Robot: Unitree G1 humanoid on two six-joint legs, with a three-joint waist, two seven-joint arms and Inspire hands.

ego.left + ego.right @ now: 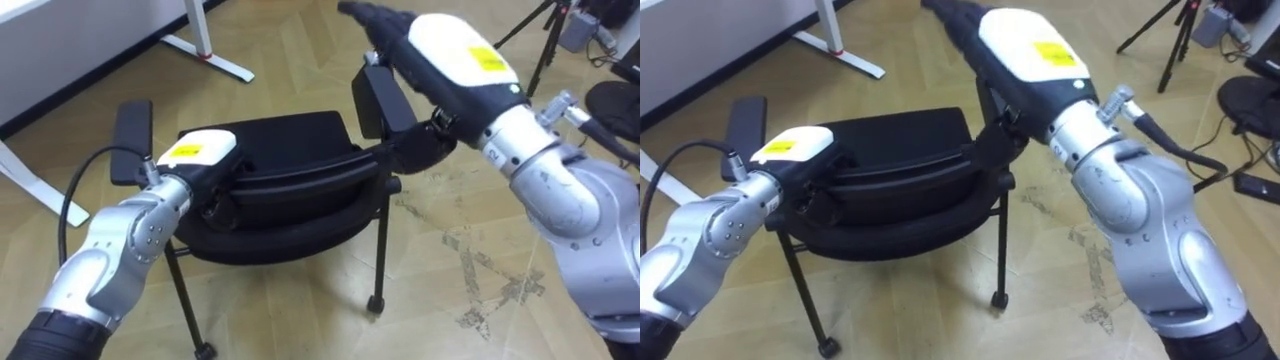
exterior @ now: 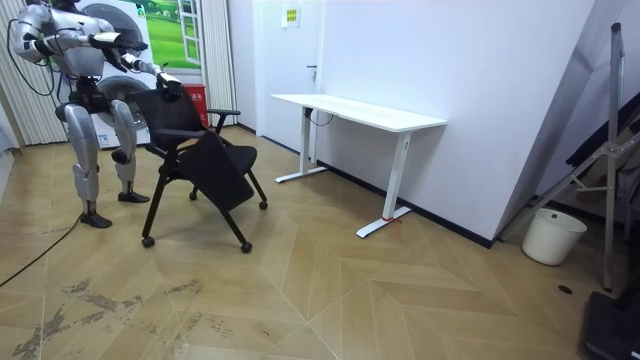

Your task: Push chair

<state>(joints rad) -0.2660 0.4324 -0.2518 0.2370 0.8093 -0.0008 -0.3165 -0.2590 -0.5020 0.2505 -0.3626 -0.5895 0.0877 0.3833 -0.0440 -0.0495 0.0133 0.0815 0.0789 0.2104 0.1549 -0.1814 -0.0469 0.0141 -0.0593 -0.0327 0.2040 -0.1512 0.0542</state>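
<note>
A black chair (image 1: 275, 140) on castors stands right in front of me, its curved backrest (image 1: 290, 190) nearest to me. My left hand (image 1: 198, 150) sits at the backrest's left end, its dark fingers (image 1: 214, 200) curled down over the rim. My right hand (image 1: 455, 55) reaches over the backrest's right end beside the right armrest (image 1: 380, 100), fingers stretched straight ahead. In the room view I stand behind the chair (image 2: 200, 150) at the room view's left, both arms held out to its back.
A white desk (image 2: 360, 110) stands by the wall ahead, and its foot (image 1: 205, 55) shows beyond the chair. A tripod (image 1: 545, 35) and a dark round base (image 1: 612, 100) are to my right. A white bucket (image 2: 553, 236) stands far off. Wood floor lies open around the chair.
</note>
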